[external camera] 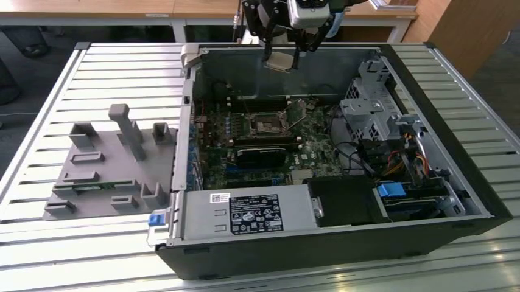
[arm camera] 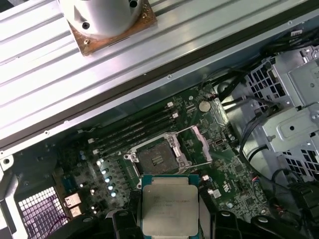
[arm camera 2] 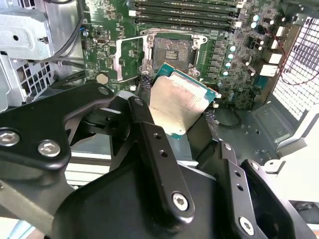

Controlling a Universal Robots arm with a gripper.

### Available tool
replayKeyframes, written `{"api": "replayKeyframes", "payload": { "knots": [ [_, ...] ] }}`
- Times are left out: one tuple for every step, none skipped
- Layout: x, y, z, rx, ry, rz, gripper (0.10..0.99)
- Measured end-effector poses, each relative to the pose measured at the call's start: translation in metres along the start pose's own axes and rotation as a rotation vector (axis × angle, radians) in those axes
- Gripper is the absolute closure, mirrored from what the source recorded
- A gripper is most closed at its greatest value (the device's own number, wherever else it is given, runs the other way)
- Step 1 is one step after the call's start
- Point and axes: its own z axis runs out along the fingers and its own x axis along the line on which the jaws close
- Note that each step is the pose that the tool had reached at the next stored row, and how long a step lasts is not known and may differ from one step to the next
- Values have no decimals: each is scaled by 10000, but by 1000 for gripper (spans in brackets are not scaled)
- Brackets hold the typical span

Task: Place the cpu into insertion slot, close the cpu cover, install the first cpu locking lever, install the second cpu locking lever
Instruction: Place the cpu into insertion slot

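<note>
Inspection, remote station, 1 arm.

1. I find the cpu (arm camera 2: 179,102) held off the board. It is caught by 2 opposite edges between the black fingers (arm camera 2: 149,134) of the gripper (external camera: 281,59), so the claw is clenched on the chip. Its silver-grey lid faces both wrist cameras, with a green border showing around the lid.
2. The cpu hangs tilted in the air, well apart from the insertion slot (arm camera: 154,160) and not seated. In the exterior view it sits at the height of the case's far wall, above the slot.
3. The insertion slot is uncovered and I can see its dark contact bed inside the silver rim.
4. The cpu cover (arm camera: 198,144) stands swung up off the slot, hinged along 1 side of it. I cannot tell how the locking levers lie.
5. Long black memory slots (arm camera: 134,130) run just beside the slot on the green motherboard (external camera: 243,164). A coin battery (arm camera: 204,105) sits near the slot on the cover's side.
6. Farther from the slot, inside the open computer case (external camera: 455,201), are a metal drive cage (external camera: 369,115) and a power supply (external camera: 243,216).
7. The case lies on a slatted metal table (external camera: 49,121). A grey parts fixture (external camera: 106,164) rests on it outside the case, well apart from the slot.
</note>
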Motion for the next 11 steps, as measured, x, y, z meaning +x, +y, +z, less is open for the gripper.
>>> {"api": "replayKeyframes", "payload": {
  "knots": [
    [3,-2,0,-1,-3,39,545],
    [5,-3,-1,0,-8,89,545],
    [6,-3,0,-1,-14,167,545],
    [6,-4,0,-2,-24,270,545],
    [7,-4,1,-3,-35,387,545],
    [7,-4,2,-2,-48,511,545],
    [7,-4,3,-2,-59,638,545],
    [7,-4,5,-3,-73,789,545],
    [7,-4,5,-4,-85,935,545],
    [7,-4,7,-7,-98,1080,545],
    [7,-4,9,-9,-110,1222,545]
  ]
}}
